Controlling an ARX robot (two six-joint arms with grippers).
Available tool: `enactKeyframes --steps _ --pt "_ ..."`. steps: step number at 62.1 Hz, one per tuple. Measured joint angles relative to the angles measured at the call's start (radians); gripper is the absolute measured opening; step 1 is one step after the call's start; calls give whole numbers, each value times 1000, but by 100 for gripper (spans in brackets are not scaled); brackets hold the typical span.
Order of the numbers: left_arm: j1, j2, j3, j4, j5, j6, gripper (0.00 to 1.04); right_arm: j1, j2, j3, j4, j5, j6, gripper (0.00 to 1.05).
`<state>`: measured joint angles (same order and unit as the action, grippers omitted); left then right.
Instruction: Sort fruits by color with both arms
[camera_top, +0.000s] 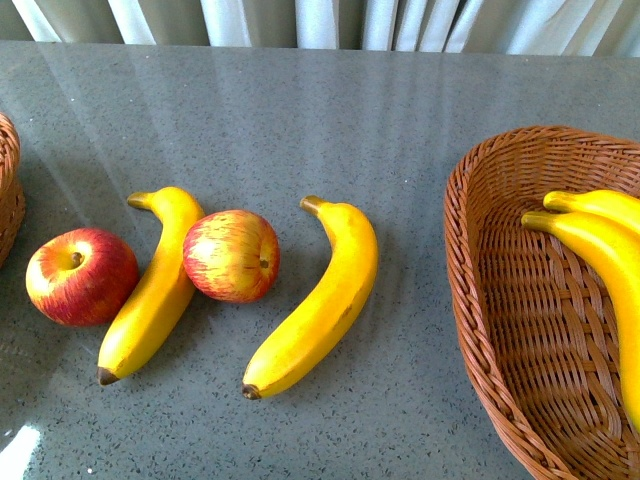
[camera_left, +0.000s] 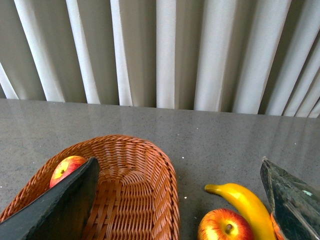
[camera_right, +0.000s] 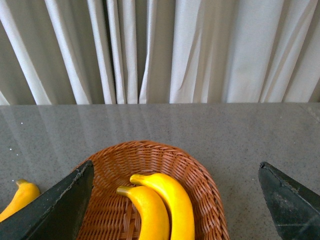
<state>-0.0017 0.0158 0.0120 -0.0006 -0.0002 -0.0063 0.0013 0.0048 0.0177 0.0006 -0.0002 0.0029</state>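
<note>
Front view: four fruits sat loose on the grey worktop (camera_top: 330, 120) in a rough row. Far-left apple (camera_top: 80, 276) sat right against the left banana (camera_top: 152, 285) and looked to be touching it. Second apple (camera_top: 231, 255) touched that banana's other side. Right banana (camera_top: 318, 300) lay just beside the second apple with a small gap. Both loose bananas lay flat, angled the same way, stem ends away from the robot and brown tips toward it.

Right basket (camera_top: 490, 300), brown wicker, sat at the worktop's right side, cut off by the frame edge. It held two bananas side by side and touching: far basket banana (camera_top: 600, 203) and near basket banana (camera_top: 600, 255).

Left basket (camera_top: 8, 190) was only a sliver at the left edge in the front view. The left wrist view showed one basket apple (camera_left: 65, 167) inside it, against the wall and partly hidden by a finger.

Left jaws were wide apart, gripping nothing. One left finger (camera_left: 60, 205) showed over the left basket, the other over the loose fruit beside it.

Right jaws were wide apart, gripping nothing. One right finger (camera_right: 55, 210) overlapped the right basket's rim, the other showed over bare worktop.

Pale curtain (camera_top: 320, 22) hung behind the worktop.
</note>
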Motion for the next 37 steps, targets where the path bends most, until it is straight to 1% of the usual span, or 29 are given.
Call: enactKeyframes --steps 37 --pt "0 0 0 0 0 0 96 0 0 0 0 0 0 96"
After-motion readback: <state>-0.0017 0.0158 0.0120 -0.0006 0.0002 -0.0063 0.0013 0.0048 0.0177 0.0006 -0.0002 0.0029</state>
